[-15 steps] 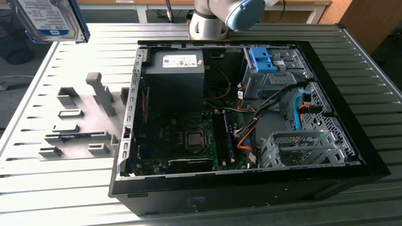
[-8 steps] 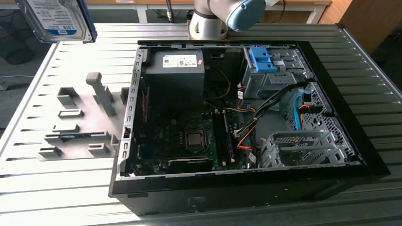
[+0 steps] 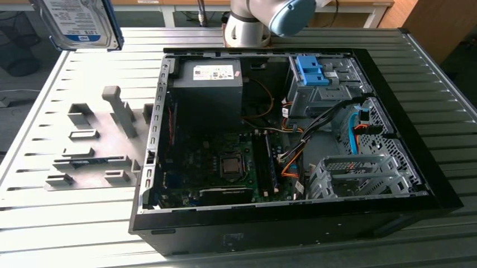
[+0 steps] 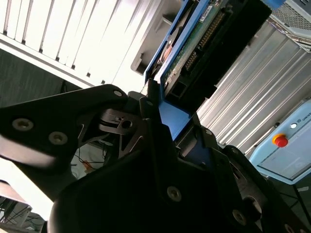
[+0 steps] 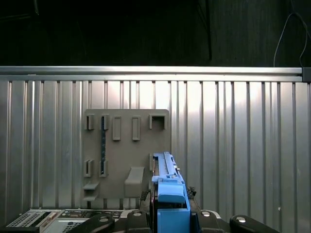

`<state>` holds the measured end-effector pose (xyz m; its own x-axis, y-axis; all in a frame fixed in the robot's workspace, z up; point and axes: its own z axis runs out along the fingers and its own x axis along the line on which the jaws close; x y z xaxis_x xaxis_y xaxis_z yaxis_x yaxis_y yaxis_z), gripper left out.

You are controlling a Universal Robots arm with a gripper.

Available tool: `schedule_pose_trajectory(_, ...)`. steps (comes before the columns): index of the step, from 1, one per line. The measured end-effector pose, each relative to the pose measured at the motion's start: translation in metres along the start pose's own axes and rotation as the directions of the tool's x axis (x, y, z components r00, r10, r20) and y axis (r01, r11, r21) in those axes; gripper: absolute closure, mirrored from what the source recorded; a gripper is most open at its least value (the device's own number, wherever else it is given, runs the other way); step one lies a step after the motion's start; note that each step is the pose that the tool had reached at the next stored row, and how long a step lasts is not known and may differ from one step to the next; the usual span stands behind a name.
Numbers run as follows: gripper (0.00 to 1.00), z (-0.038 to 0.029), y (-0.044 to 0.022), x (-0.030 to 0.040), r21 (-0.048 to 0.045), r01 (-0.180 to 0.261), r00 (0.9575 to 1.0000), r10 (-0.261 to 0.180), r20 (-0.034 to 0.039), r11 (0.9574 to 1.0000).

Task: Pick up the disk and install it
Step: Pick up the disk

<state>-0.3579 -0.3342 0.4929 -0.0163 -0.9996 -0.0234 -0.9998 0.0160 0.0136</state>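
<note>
the gripper (image 4: 163, 114) is clamped on the blue carrier edge of the disk (image 3: 78, 22), held aloft at the exterior view's left, well apart from the open computer case (image 3: 417, 139). the disk's upper part is cut off there. in the first wrist view it stands edge-on before the grey fixture plate (image 5: 126, 145).

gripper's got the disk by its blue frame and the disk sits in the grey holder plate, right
No. The gripper does clamp the disk by its blue frame, but the exterior view shows the disk raised in the air, clear of the grey holder plate.
</note>
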Motion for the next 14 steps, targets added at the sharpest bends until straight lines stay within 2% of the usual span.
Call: schedule_pose_trajectory(14, 0.63, -0.0004, -0.0348, -0.0006, 0.0000, 0.000, 1.0000, 0.000, 0.0000, 1.0000)
